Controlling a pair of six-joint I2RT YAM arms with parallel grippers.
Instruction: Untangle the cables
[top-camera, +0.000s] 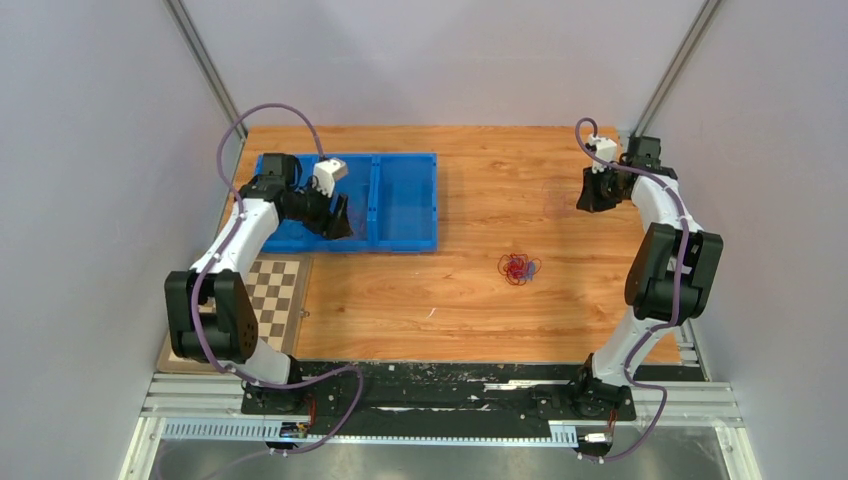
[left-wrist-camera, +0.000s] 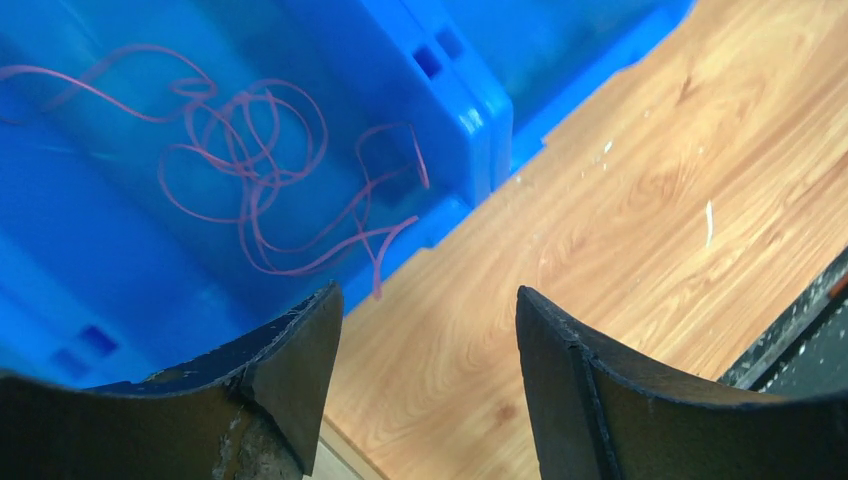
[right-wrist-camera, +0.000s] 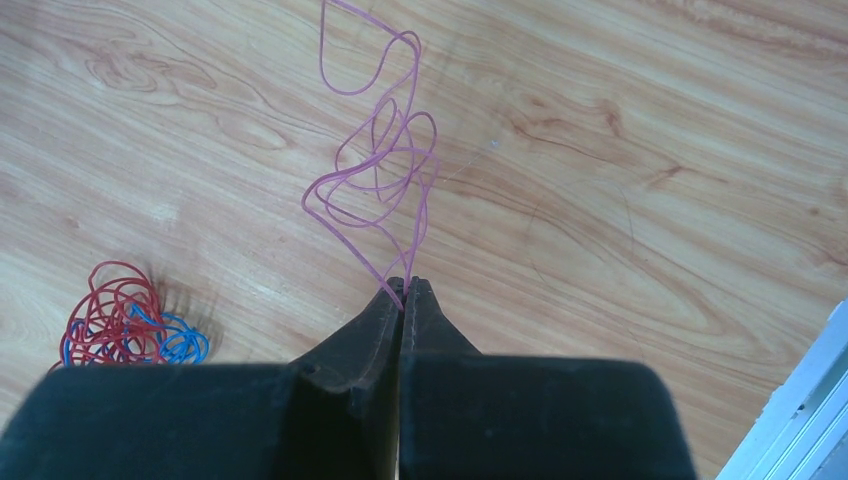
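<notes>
My right gripper (right-wrist-camera: 404, 285) is shut on the end of a thin purple cable (right-wrist-camera: 385, 155), which hangs in loose loops above the wooden table. It sits at the far right in the top view (top-camera: 596, 196). A small tangle of red and blue cables (top-camera: 519, 268) lies on the table at mid-right, also in the right wrist view (right-wrist-camera: 125, 325). My left gripper (top-camera: 335, 215) is open and empty over the near edge of the blue bin's middle compartment; its jaws (left-wrist-camera: 428, 300) stand wide apart. A pink cable (left-wrist-camera: 255, 180) lies loosely coiled inside that compartment.
The blue three-compartment bin (top-camera: 405, 235) stands at the back left, and its wall shows in the left wrist view (left-wrist-camera: 470, 110). A checkerboard mat (top-camera: 272, 290) lies at the near left. Grey walls close in both sides and the back.
</notes>
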